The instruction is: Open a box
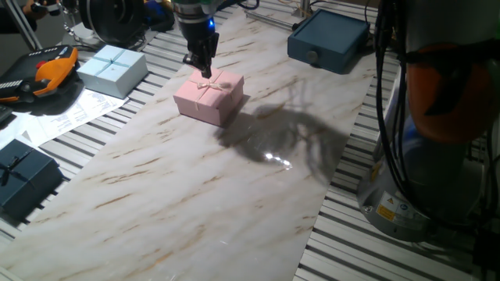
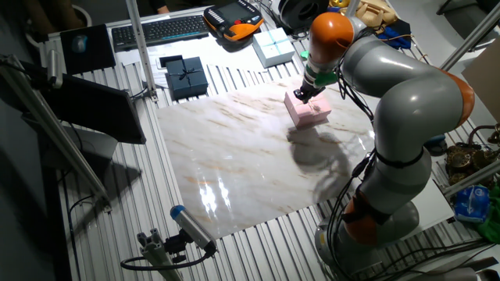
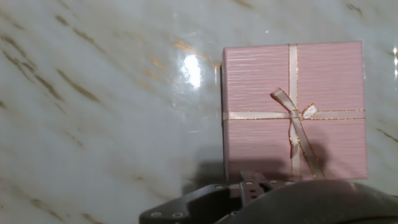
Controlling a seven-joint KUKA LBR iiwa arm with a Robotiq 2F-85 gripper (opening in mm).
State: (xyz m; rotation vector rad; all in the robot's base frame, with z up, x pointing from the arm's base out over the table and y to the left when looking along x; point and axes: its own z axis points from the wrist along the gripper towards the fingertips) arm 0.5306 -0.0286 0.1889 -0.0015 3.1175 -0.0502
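One target: pale-pink gift box (image 1: 209, 97), lid on, ribbon bow (image 3: 297, 114) on top, sitting toward the far side of the marble-look desk (image 1: 203, 187).
Pincer (image 1: 201, 65): parked right above the lid's edge, probably lining up for a lift; fingers look close together, but can't tell for sure.
Surface: glossy slab, so box may slide.
Around: light blue gift box (image 1: 114, 69), dark blue boxes (image 1: 328, 40) well apart, keyboard (image 2: 160, 30) behind.
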